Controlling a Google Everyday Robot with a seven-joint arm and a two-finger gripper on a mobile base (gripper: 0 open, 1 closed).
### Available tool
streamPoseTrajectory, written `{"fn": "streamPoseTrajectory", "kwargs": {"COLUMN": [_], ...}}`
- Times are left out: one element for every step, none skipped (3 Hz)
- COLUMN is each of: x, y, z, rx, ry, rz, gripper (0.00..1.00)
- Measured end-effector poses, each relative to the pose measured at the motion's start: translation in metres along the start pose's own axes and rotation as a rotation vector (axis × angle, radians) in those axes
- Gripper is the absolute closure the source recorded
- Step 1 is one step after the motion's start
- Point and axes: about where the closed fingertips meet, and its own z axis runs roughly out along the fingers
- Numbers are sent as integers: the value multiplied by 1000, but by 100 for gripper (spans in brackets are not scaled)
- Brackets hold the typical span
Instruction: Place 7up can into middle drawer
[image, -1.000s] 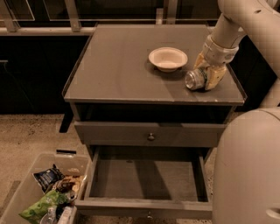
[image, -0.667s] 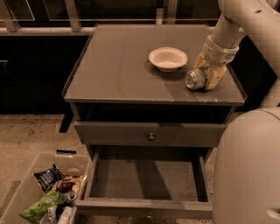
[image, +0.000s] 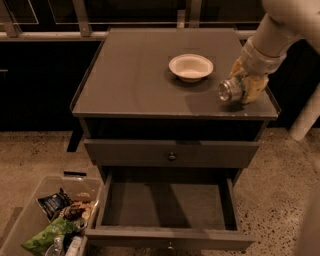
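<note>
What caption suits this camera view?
Gripper at tabletop's right edge grips a silver-ended aluminium 7up can; wide grey middle drawer stands open below.

end effector: tabletop right edge, gripping 7up can | white bowl: near | middle drawer: open below

Yellowish jaws round silver-ended 7up can — white bowl

Legible text, labels, numbers: none. Small silver-ended aluminium soda can: print unreadable; clasped by the gripper above the grey worktop, right near corner.
</note>
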Motion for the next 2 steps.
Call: {"fn": "streamPoseTrajectory", "kwargs": {"x": [-11,-26], "y": [33,99], "z": [-45,-22], "rx": [151,130], "ry": [-2,-78], "rz": [61,117], "gripper": [100,100]}}
